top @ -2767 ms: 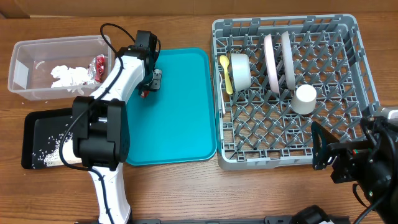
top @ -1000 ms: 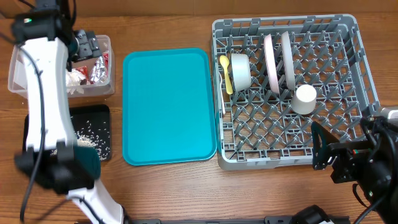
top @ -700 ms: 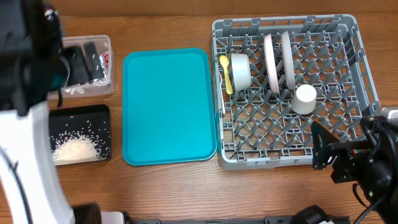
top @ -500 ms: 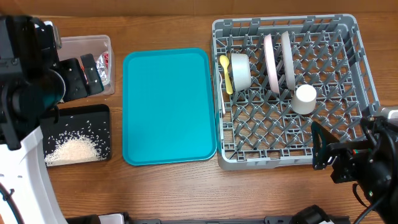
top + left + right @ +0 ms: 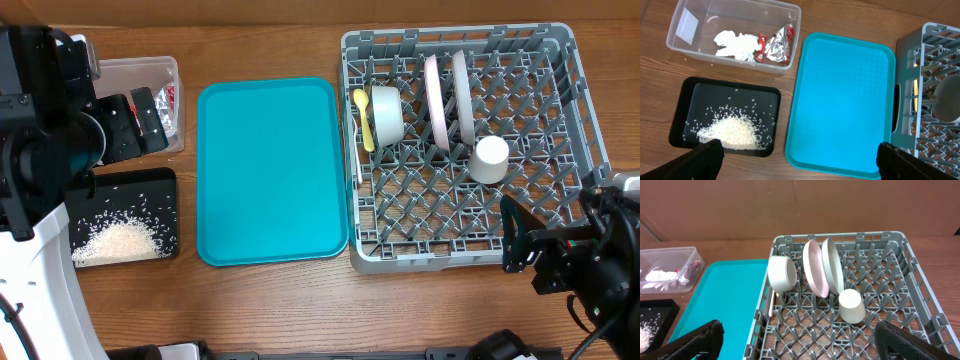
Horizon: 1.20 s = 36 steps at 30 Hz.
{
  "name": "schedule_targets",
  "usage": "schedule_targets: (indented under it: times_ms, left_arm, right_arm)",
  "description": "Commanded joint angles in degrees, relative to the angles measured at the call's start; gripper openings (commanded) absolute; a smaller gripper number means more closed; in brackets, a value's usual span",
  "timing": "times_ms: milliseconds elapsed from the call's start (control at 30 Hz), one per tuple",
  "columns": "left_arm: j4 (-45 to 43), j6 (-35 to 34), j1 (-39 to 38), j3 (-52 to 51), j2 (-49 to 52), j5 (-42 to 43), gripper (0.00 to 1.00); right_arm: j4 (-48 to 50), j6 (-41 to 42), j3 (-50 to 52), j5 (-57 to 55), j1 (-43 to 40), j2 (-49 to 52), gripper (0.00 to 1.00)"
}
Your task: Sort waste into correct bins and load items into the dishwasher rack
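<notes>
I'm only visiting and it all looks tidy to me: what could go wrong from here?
Rice lies heaped in the shallow black tray, with grains near its rim; a nudge might scatter them. The two plates stand on edge in the rack; a knock could tip them. The spoon lies along the rack's edge and might slip through the lattice.

left arm (image 5: 45,160): black housings, white link | right arm (image 5: 590,262): black, cabled | left tool (image 5: 799,162), right tool (image 5: 800,341): black fingers
</notes>
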<state>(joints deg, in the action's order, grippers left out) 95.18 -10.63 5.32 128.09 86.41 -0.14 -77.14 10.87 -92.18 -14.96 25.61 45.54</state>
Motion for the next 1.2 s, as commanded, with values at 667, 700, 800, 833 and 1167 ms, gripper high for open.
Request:
schedule_targets:
  times_ms: [667, 700, 800, 833, 1167]
  left_arm:
    - [0.04, -0.55, 0.22, 0.22, 0.15, 0.83, 1.0]
    - [0.04, -0.55, 0.24, 0.22, 0.15, 0.83, 1.0]
    - [0.04, -0.55, 0.22, 0.22, 0.15, 0.83, 1.0]
    - [0.04, -0.55, 0.22, 0.22, 0.15, 0.83, 1.0]
    - [0.04, -0.55, 0.22, 0.22, 0.15, 0.83, 1.0]
  right_arm:
    - [28.92, -3.69, 30.71, 12.31, -22.43, -12.52, 1.0]
    - [31.95, -3.69, 35.04, 13.7, -23.3, -14.51, 1.0]
    - [41.97, -3.69, 48.15, 17.49, -24.85, -21.05, 1.0]
    - [44.48, -3.69, 51.56, 18.23, -25.07, -23.06, 1.0]
    - [59.43, -3.67, 80.04, 20.24, -25.27, -45.57, 1.0]
